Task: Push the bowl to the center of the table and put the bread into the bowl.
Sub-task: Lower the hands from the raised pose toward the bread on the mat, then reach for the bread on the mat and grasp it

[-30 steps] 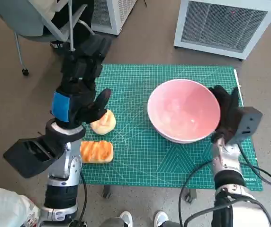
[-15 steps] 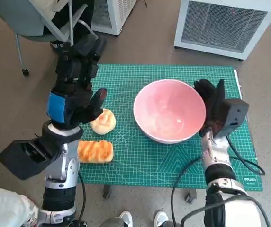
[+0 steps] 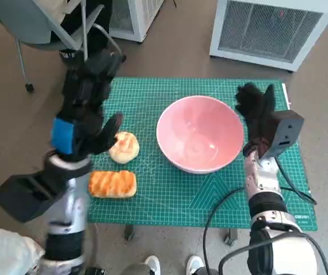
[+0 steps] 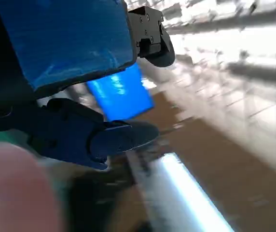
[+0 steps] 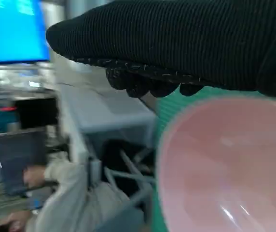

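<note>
At the frame's left, the left hand (image 3: 86,109) hovers with fingers spread, empty, above a round bread roll (image 3: 124,147) and a grilled loaf (image 3: 112,184). The pink bowl (image 3: 200,141) sits mid-mat; the right hand (image 3: 257,112), fingers apart, is just beside its right rim.

Even, bright daylight in my head view; soft shadows. Behind my left hand (image 4: 75,72) everything smears with motion blur; beyond my right hand (image 5: 186,43), soft focus.

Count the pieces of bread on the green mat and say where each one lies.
2. A round bun lies left of the pink bowl, beside the left hand; a striped loaf lies nearer the robot, by the mat's front-left corner.
</note>
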### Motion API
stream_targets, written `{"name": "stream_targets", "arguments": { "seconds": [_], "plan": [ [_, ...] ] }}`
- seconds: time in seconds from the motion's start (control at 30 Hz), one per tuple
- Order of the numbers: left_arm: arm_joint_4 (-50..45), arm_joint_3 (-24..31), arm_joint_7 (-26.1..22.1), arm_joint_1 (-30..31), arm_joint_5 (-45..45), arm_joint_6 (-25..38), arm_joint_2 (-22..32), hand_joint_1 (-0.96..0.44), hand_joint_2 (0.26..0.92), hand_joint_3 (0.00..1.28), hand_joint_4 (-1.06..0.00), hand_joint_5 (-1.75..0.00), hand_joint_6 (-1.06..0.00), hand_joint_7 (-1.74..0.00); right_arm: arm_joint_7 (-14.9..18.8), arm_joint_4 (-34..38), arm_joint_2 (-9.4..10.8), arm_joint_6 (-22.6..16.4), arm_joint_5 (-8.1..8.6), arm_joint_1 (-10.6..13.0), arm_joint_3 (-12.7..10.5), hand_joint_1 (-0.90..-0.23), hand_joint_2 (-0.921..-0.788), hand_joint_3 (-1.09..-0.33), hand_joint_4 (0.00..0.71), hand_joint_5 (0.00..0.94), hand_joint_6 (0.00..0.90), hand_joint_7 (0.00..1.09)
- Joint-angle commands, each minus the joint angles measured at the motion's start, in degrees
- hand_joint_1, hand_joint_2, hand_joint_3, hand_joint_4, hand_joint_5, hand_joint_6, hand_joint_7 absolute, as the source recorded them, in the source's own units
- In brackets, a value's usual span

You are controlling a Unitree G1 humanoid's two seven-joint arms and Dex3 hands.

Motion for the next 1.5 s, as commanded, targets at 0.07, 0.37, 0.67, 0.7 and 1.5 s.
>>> {"name": "stream_targets", "arguments": {
  "seconds": [0.07,0.37,0.67,0.7,1.5],
  "plan": [
    [-7.0,2.8,-3.8,3.4,6.2,6.7,12.2,-0.44,0.921,0.39,-0.06,-0.4,0.0,-0.72,2.9,-7.3,-1.4,-7.8,-0.9,0.0,2.3,-0.523,-0.921,-0.826,0.231,0.001,0.01,0.59],
    [-11.8,3.8,-7.9,7.7,9.2,10.8,20.9,-0.44,0.921,0.3,-0.27,-0.13,-0.13,-0.58,11.4,-28.4,-0.6,-15.1,2.9,4.8,6.5,-0.57,-0.921,-0.77,0.256,0.013,0.031,0.65],
    [-14.3,4.0,-13.2,12.9,11.4,10.2,27.1,-0.45,0.921,0.24,-0.37,-0.03,-0.28,-0.39,15.9,-42.8,-0.9,-14.8,4.95,9.9,10.0,-0.578,-0.921,-0.737,0.275,0.019,0.037,0.66],
    [-14.6,3.9,-13.7,13.7,11.9,10.1,27.7,-0.45,0.921,0.23,-0.37,-0.03,-0.28,-0.38,15.8,-44.3,-0.9,-14.2,4.79,10.6,10.2,-0.578,-0.921,-0.736,0.275,0.019,0.037,0.66],
    [-23.5,-2.4,-17.8,22.0,20.8,20.0,29.9,-0.31,0.921,0.09,-0.42,0.0,-0.41,-0.15,14.1,-48.8,-0.3,-11.8,3.37,12.8,10.9,-0.584,-0.921,-0.726,0.284,0.016,0.054,0.68]
  ]
}}
